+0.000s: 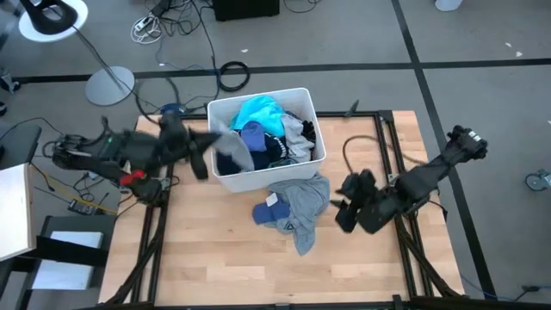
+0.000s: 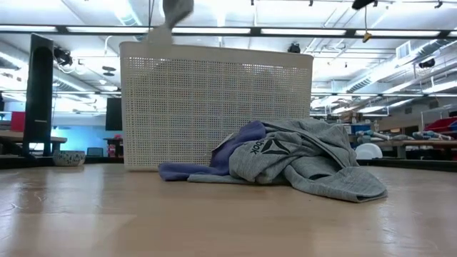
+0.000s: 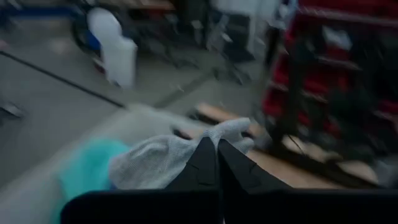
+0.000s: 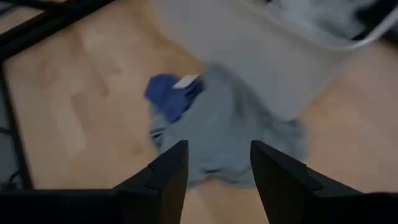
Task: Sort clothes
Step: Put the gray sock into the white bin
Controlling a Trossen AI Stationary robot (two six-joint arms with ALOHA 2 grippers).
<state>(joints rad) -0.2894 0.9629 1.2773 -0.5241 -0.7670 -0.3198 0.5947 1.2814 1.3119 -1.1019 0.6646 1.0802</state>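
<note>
L arm reaches in from the tabletop's left edge, left tool (image 3: 217, 163) clenched on a grey sock (image 3: 166, 162) over the white bin's (image 1: 225, 178) left rim. R arm angled low over the tabletop (image 1: 207, 267), right tool (image 4: 217, 165) released w/ nothing in it, pointing at the grey top (image 1: 303, 207) and a blue piece (image 1: 266, 213) lying against the bin front. Rest of clothes (image 1: 269, 129) in bin.

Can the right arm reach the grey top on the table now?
Probably yes. The right tool is open, faces the grey top lying beside the white bin, and nothing stands between them.
</note>
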